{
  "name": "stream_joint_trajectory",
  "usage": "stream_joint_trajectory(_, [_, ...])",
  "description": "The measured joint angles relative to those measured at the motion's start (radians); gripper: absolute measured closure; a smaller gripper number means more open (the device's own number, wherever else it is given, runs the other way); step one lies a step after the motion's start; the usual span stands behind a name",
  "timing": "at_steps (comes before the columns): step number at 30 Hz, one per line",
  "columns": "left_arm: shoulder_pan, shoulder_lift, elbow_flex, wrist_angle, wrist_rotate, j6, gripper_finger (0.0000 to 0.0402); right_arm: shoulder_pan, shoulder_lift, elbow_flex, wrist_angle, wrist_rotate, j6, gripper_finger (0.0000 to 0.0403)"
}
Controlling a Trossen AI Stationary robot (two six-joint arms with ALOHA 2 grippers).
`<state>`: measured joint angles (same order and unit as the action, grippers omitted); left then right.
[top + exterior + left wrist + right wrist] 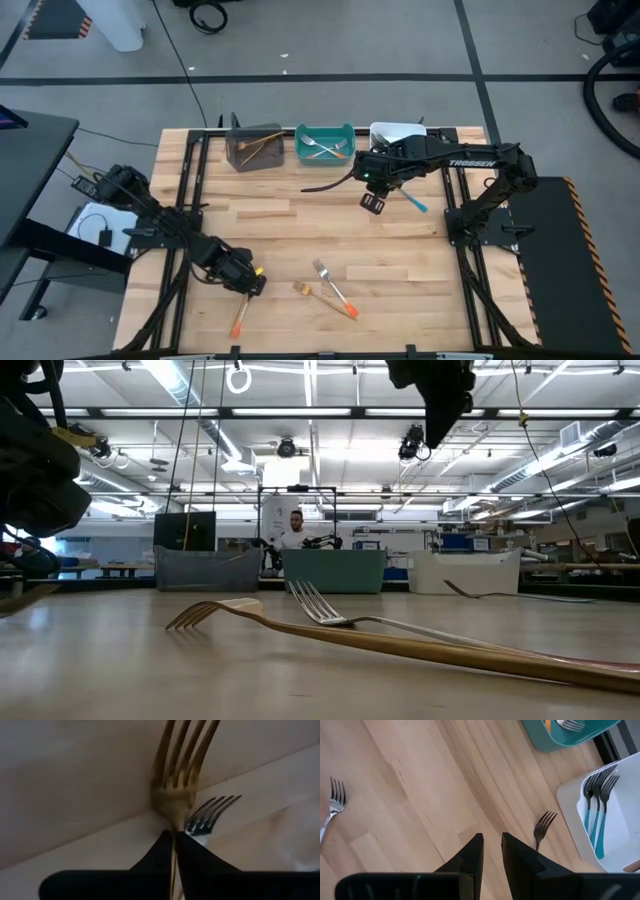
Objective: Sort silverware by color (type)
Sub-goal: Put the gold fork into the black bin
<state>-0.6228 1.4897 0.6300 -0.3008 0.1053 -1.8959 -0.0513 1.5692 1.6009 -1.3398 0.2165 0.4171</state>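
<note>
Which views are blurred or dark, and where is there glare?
Low view: the gold fork lying nearest is soft at its handle end, and the ceiling lights glare. Left wrist view: dim, and the left gripper, shut on a gold fork, is a black shape. Right wrist view: bright and even; the white bin looks washed out.

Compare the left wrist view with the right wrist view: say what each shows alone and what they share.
Only the left wrist view: the gold fork, pinched at its neck in the left gripper.

Only the right wrist view: the right gripper over the table, a lone fork beside it, the teal bin, and the white bin holding blue-handled forks.

Both: the wooden table and silver fork tines lying on it. I cannot tell whether it is the same fork.
</note>
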Motion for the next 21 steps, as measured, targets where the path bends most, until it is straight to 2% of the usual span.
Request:
stream_joint_trajectory(10, [0.003, -0.004, -0.001, 0.125, 0.012, 0.014, 0.0386, -0.005, 0.000, 0.000, 0.030, 0.000, -0.011, 0.0325])
stream_joint_trajectory(15, [0.021, -0.075, 0.000, -0.004, 0.001, 0.042, 0.0386, -0.005, 0.000, 0.000, 0.049, 0.018, -0.036, 0.0325])
stream_joint_trajectory(21, [0.087, -0.254, 0.000, -0.195, -0.060, 0.109, 0.0386, -0.034, 0.000, 0.000, 0.078, 0.047, -0.044, 0.0325])
